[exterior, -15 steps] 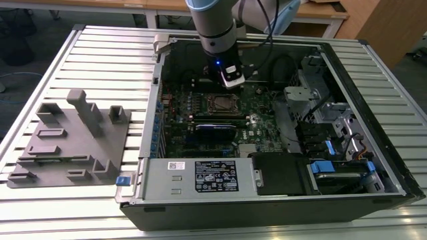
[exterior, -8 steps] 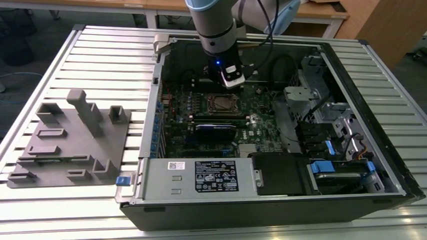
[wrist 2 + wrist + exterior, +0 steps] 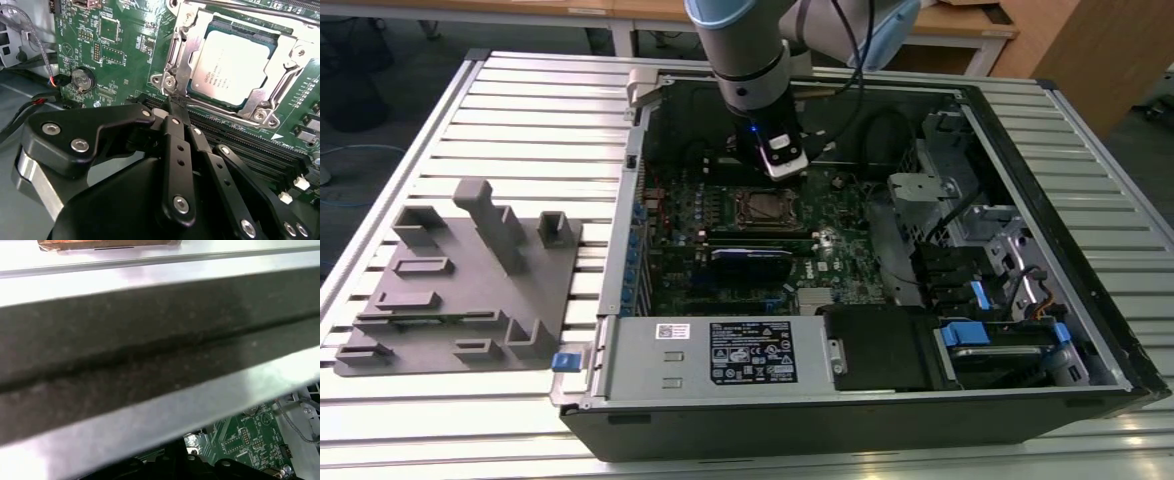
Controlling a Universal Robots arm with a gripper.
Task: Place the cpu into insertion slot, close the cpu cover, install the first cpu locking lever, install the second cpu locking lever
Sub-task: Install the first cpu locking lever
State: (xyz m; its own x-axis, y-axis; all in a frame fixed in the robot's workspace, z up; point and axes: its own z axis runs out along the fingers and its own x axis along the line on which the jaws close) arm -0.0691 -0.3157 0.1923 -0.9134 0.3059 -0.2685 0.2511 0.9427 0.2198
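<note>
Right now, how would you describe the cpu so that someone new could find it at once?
Look into the open computer case on the slatted table, at the green motherboard on its floor. The cpu is the flat square chip with a dull silver top, sitting in the insertion slot under the cpu cover. Nothing else on the board is a plain metal square.

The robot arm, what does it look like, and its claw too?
The arm is a round silver-grey tube with a pale blue cap at the joint, black cables hanging beside it and a small blue light near its wrist. The claw is black, made of flat linked bars with shiny silver screws.
</note>
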